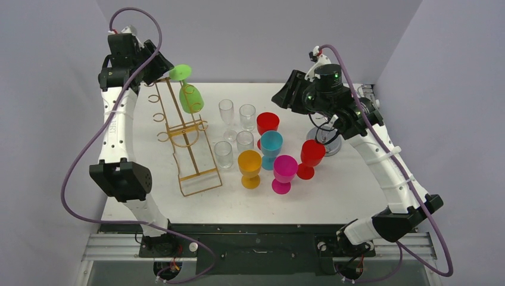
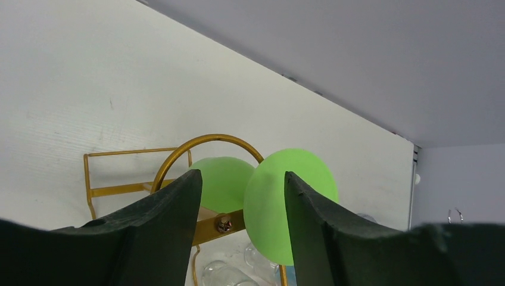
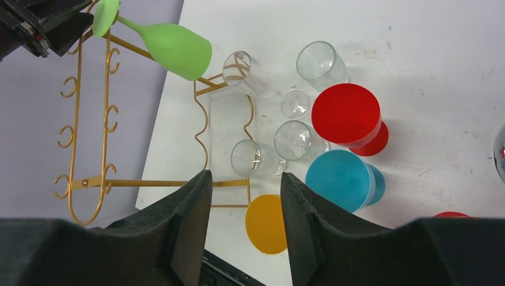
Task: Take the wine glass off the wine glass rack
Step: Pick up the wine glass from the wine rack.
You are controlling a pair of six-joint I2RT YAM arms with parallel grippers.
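the lime-green wine glass (image 1: 191, 99) hangs bowl-down and tilted at the top of the gold rack (image 2: 208, 228) on the desk (image 1: 333, 196); our left end effector (image 2: 241, 179) is just short of its round foot, not yet around it; our right end effector (image 3: 245, 176) is released, empty

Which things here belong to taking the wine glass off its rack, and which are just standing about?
Belong: green wine glass; gold rack; left gripper, at the glass's foot.
Standing about: clear glasses; two red goblets; blue goblet; orange goblet; pink goblet; right gripper.
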